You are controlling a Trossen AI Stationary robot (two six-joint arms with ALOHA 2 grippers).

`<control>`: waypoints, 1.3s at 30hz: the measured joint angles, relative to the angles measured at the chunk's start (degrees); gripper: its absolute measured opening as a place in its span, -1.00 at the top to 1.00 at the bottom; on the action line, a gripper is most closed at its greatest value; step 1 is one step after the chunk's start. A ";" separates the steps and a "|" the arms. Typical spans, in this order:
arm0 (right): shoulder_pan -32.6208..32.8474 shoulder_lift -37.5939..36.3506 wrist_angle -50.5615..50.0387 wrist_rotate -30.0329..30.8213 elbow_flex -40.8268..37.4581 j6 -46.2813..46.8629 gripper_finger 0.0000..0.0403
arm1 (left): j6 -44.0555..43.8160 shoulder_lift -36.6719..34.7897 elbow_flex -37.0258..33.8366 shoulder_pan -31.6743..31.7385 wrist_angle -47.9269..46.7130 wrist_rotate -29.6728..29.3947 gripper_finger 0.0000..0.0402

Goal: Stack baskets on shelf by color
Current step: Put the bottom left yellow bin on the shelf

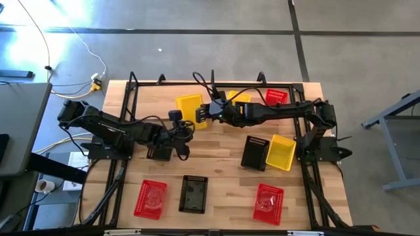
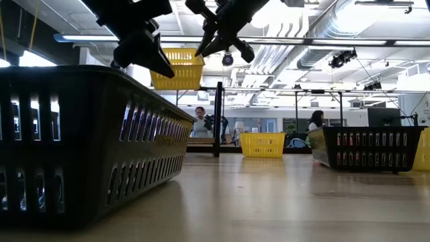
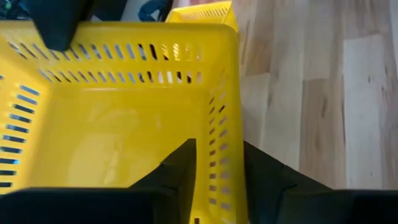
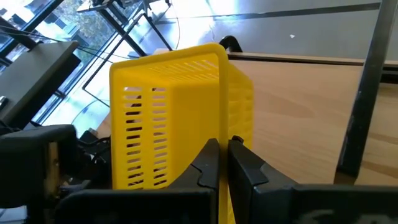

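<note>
You've got a yellow mesh basket [image 1: 189,109] lifted off the desk, its wall pinched between the right pincer [image 4: 222,163] fingers, with the left pincer [image 3: 219,171] straddling its other wall.

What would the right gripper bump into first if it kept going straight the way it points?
Probably the left gripper. The right gripper is shut on the wall of the lifted yellow basket and points leftward; the left one straddles the basket's wall there. Depth is hard to judge.

A big open-plan lab or industrial workspace. Exposed ducts [image 2: 316,30] and strip lights run along the ceiling, the floor [image 1: 197,39] is bare concrete, and people [image 2: 199,121] sit at desks behind the wooden table [image 2: 282,195].
</note>
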 joint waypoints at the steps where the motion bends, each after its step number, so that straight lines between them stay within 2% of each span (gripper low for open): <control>1: 0.06 0.00 -0.02 0.06 0.00 0.02 1.00 | -0.05 0.00 0.00 0.21 -0.32 0.63 0.57; 9: 0.18 0.00 -0.16 0.03 0.00 -2.92 0.99 | 0.88 -0.04 0.00 -0.57 -0.83 1.37 0.97; 12: 0.20 0.00 -0.33 -0.13 0.00 -4.03 0.92 | 1.69 -0.07 0.00 -1.15 -0.90 1.25 0.96; 20: -0.09 -0.36 -0.76 0.26 0.00 -5.63 0.51 | 1.95 -0.40 -0.02 -1.03 -4.77 2.17 0.99; 24: -0.09 -1.90 -1.35 -0.21 0.00 -7.57 0.39 | 1.95 -1.36 -0.02 0.13 -5.65 4.09 0.99; 28: -0.09 -4.19 -2.09 -0.20 0.00 -10.42 0.35 | 1.97 -2.36 -0.01 1.95 -5.92 6.44 1.00; 31: -0.09 -6.27 -2.20 -0.45 0.00 -12.72 0.34 | 2.45 -2.71 -0.13 4.08 -6.60 10.39 1.00; 39: -0.05 -11.66 -3.11 -1.55 0.00 -18.49 0.34 | 6.55 -2.78 -0.07 11.40 -1.75 18.21 1.00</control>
